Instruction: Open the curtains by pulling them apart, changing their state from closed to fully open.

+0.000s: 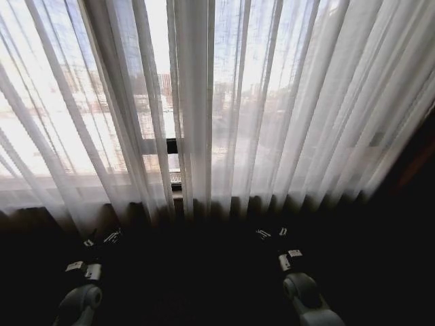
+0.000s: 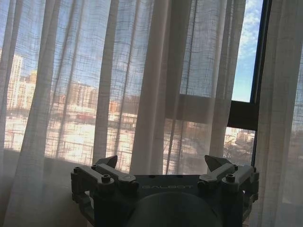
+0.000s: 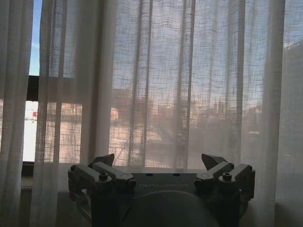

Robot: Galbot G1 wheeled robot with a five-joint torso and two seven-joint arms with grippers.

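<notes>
The sheer white curtains [image 1: 272, 115] hang almost closed in front of me, pleated from top to bottom, with only a narrow slit between the two panels near the middle where a black window frame bar [image 1: 171, 145] shows through. My left gripper [image 2: 162, 165] sits low before the left panel [image 2: 85, 94], its fingers [image 2: 108, 162] released and spread wide, holding nothing. My right gripper [image 3: 158, 163] sits low before the right panel [image 3: 189, 85], fingers [image 3: 214, 161] likewise released and spread, clear of the fabric. Both arms are low in the head view.
</notes>
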